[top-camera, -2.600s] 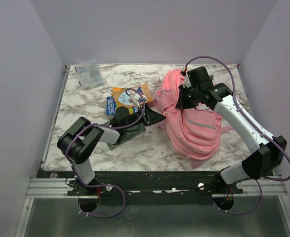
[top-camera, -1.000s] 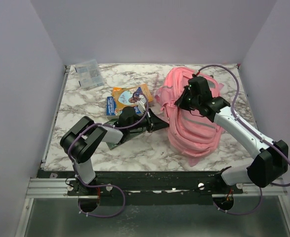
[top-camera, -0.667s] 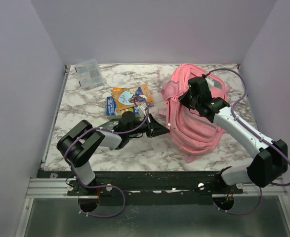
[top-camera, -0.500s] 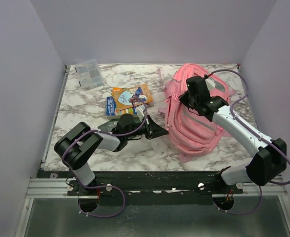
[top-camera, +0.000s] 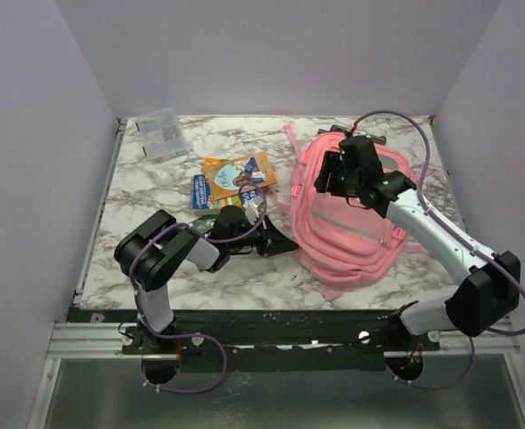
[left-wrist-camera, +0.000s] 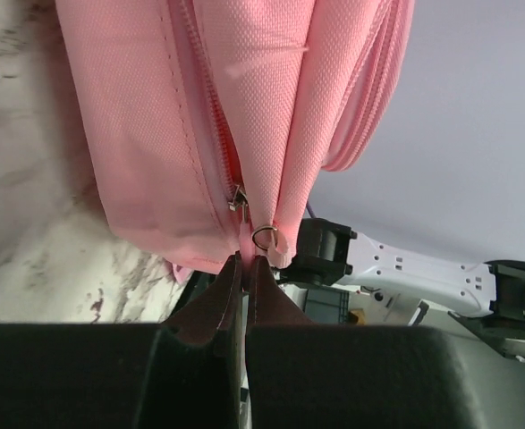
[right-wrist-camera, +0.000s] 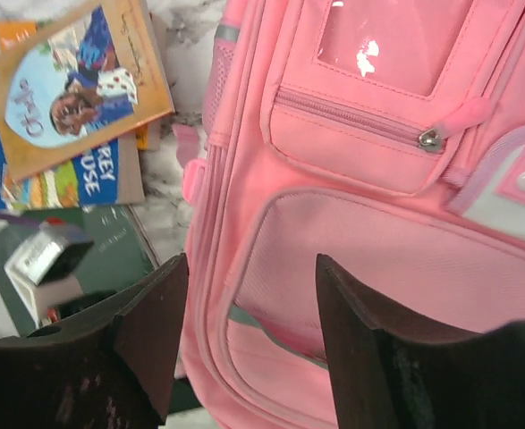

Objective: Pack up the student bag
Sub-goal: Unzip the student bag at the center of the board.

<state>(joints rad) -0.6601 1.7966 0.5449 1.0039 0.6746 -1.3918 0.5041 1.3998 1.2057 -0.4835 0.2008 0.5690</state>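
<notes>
Because the student bag (top-camera: pixel 356 228) is soft pink cloth with nothing rigid showing, expect it to sag, fold and drag rather than lift as one piece. It looks light, and the weave should give your fingers fair purchase. It lies on the marble table (top-camera: pixel 155 192) at about 3 o'clock from the centre, front pockets up.

Your left gripper (left-wrist-camera: pixel 244 264) is pinched shut on the bag's 9 o'clock edge, right at the zip seam. The zip slider (left-wrist-camera: pixel 237 197) and a small metal ring (left-wrist-camera: pixel 264 237) sit just above its tips. Your right gripper (right-wrist-camera: pixel 249 268) hovers over the front pocket (right-wrist-camera: pixel 360 134) near the bag's 12 o'clock end, jaws wide and holding nothing.

Take hold at stitched, doubled places such as the zip tape, a pull tab (right-wrist-camera: pixel 469 114) or a strap (top-camera: pixel 291 143). Avoid the loose panel, which would likely just bunch. The picture books (top-camera: pixel 235 174) lie at 11 o'clock.
</notes>
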